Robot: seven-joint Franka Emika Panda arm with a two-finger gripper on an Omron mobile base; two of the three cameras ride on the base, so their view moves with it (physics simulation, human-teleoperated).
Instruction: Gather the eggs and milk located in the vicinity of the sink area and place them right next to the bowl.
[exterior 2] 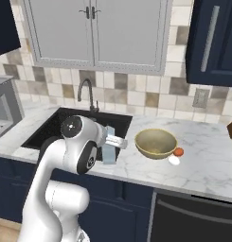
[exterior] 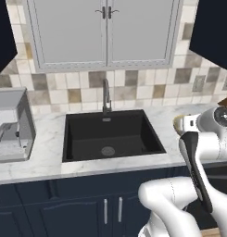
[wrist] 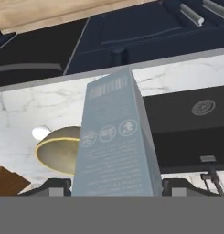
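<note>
Milk sits clamped in my pincer, carried upright above the table between sink area and bowl, where the egg lies.

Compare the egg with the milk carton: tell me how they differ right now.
The egg is a small white oval; the milk carton is a tall, pale blue-grey box, far larger. The egg lies on the counter right beside the bowl; the milk carton is held up apart from the bowl, near the sink edge. The egg lies free; the milk carton sits between the fingers of the gripper. Both are right of the sink.
</note>
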